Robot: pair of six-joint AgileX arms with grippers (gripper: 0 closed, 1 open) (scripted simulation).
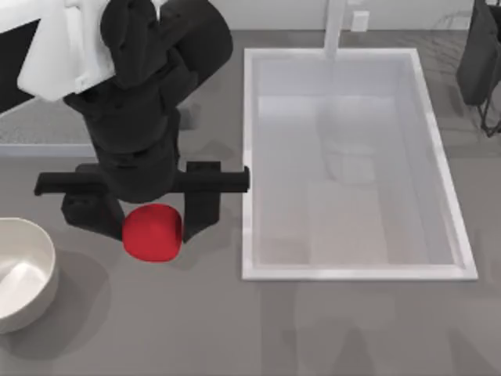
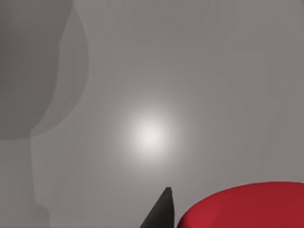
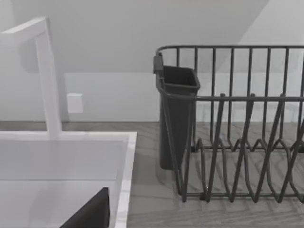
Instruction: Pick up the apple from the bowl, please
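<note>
Left gripper (image 1: pixel 154 223) clamps the apple (image 1: pixel 153 233) between its fingers, above the counter, clear of the bowl (image 1: pixel 35 294).
A thin side grip could let the round apple slip and roll toward the sink (image 1: pixel 249 157). Finger contact is hidden under the wrist; right arm (image 1: pixel 479 55) sits parked far right, pincer state unreadable.

The bowl (image 1: pixel 23 270) is cut off at the left edge (top view).
</note>
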